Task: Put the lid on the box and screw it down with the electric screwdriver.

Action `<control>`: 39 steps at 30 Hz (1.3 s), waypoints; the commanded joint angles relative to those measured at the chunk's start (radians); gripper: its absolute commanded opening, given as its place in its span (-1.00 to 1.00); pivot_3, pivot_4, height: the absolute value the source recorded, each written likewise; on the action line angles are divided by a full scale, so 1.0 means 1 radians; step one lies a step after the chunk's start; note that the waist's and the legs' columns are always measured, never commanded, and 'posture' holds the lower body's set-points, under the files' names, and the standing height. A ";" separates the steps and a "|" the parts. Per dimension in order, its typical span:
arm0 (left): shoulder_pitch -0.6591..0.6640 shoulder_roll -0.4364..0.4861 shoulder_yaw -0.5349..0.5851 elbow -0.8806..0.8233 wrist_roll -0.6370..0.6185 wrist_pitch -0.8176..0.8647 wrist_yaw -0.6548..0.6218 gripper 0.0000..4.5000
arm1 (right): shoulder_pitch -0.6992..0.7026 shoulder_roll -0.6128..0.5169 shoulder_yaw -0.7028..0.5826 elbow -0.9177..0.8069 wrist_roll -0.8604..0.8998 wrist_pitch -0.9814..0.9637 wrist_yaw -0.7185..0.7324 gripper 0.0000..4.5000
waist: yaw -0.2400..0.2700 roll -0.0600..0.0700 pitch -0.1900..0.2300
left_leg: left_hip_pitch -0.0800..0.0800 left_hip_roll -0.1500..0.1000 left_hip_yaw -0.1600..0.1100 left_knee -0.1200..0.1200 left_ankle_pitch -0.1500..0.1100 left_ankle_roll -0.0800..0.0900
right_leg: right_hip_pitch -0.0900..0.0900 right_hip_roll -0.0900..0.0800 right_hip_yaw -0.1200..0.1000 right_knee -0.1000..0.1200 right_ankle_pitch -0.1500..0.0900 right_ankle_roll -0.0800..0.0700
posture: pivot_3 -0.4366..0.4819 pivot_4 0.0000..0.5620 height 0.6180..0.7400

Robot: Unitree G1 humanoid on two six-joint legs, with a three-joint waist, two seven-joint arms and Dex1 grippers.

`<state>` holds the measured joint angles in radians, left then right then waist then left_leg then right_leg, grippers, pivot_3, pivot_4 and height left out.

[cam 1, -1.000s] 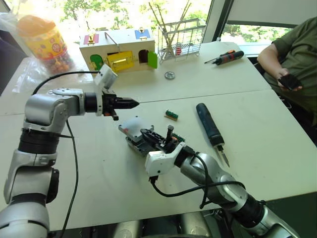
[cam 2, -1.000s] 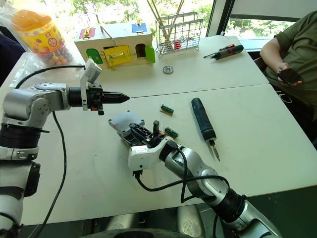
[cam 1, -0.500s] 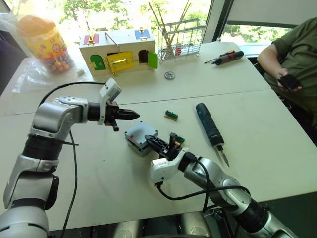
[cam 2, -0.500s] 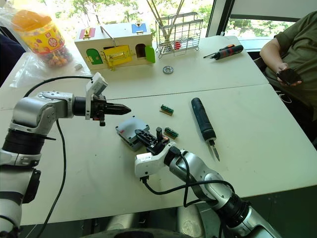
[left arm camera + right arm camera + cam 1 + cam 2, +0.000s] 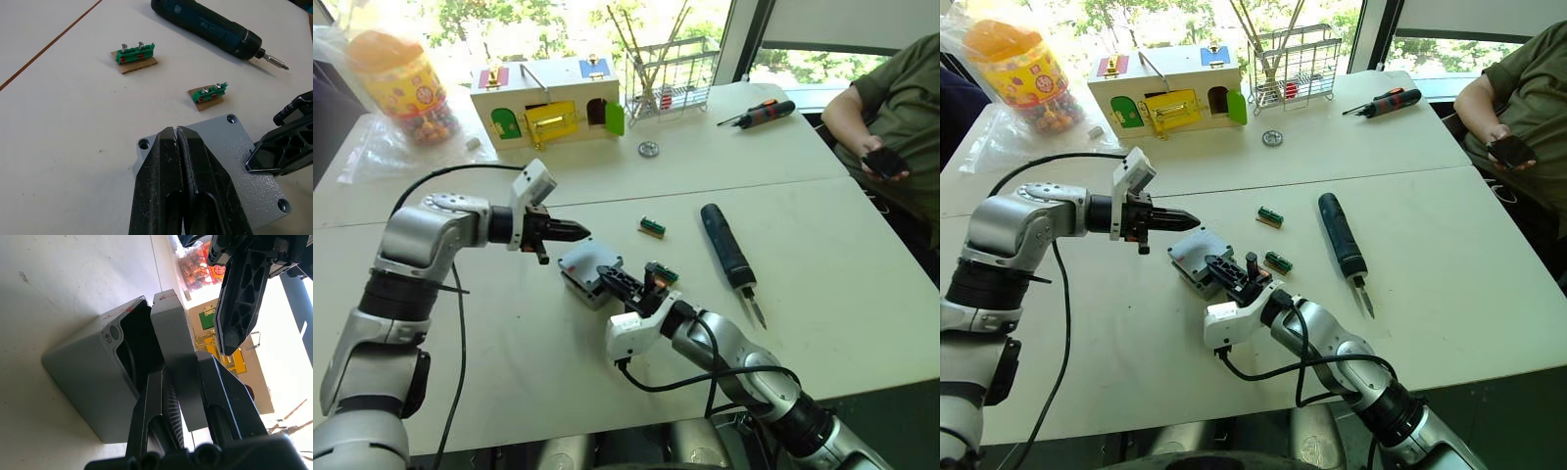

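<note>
Two green terminal blocks (image 5: 136, 53) (image 5: 211, 93) — two screwdrivers (image 5: 728, 247) (image 5: 759, 114)

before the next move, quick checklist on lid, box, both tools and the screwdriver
1. Right tool gripping the lid: ok, shut on its edge.
2. Lid flush on the box: not ok, one side lifted with a gap showing.
3. Left tool free: ok, shut and empty above the lid.
4. Electric screwdriver within reach: ok, lying on the table untouched.
5. Lid corner holes lined up with the box: cannot tell.
</note>
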<state>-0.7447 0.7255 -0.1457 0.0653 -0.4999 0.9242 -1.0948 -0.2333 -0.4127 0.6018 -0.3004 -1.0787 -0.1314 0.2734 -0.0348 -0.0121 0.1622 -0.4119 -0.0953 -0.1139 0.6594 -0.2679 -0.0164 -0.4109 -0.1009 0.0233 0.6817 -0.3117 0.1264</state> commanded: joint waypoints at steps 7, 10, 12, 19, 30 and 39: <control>0.037 0.019 -0.079 -0.044 0.075 -0.097 -0.051 -0.99 | 0.053 -0.012 0.002 -0.018 -0.022 -0.030 0.031 -0.95 | 0.003 0.000 0.000 | 0.000 0.000 0.000 0.000 0.000 0.000 | 0.000 0.000 0.000 0.000 0.000 0.000 | -0.05 -0.47 1.00; 0.051 0.016 -0.110 -0.037 0.116 -0.140 -0.054 -0.99 | 0.062 -0.009 0.004 -0.016 -0.028 -0.034 0.034 -0.95 | 0.009 0.000 0.000 | 0.002 0.000 0.000 0.000 0.000 0.000 | 0.002 0.000 0.000 0.000 0.000 0.000 | -0.05 -0.47 1.00; 0.060 0.011 -0.124 -0.031 0.136 -0.165 -0.058 -0.99 | 0.067 -0.010 0.004 -0.015 -0.034 -0.035 0.035 -0.95 | 0.016 0.000 -0.001 | 0.003 0.000 0.000 0.000 0.000 0.000 | 0.002 0.000 0.000 0.000 0.000 0.000 | -0.05 -0.47 1.00; 0.091 0.003 -0.150 -0.046 0.168 -0.203 -0.069 -0.99 | 0.088 -0.013 -0.005 -0.020 -0.045 -0.041 0.032 -0.95 | 0.022 0.000 -0.007 | 0.004 0.000 0.000 0.000 0.000 0.000 | 0.004 0.000 0.000 0.000 0.000 0.000 | -0.05 -0.47 1.00; 0.147 -0.010 -0.211 -0.041 0.270 -0.307 -0.066 -1.00 | 0.110 -0.021 -0.028 -0.037 -0.063 -0.051 0.015 0.23 | 0.024 -0.001 -0.026 | 0.009 0.000 -0.001 -0.002 -0.001 0.001 | 0.010 0.000 0.000 -0.003 0.000 0.000 | -0.05 -0.47 1.00; 0.164 -0.036 -0.230 -0.004 0.334 -0.362 -0.053 -1.00 | 0.145 -0.041 -0.082 -0.120 -0.031 -0.079 0.008 0.57 | 0.029 0.001 -0.031 | 0.028 0.001 -0.001 -0.011 -0.002 0.003 | 0.028 0.002 0.000 -0.018 -0.001 0.001 | -0.05 -0.47 1.00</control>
<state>-0.6257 0.6917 -0.3000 0.0128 -0.2208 0.5474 -1.1496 -0.1022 -0.4442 0.5258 -0.3776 -1.1276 -0.1933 0.2766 -0.0060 -0.0111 0.1315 -0.3842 -0.0938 -0.1153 0.6481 -0.2700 -0.0129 -0.3825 -0.0985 0.0238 0.6632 -0.3130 0.1271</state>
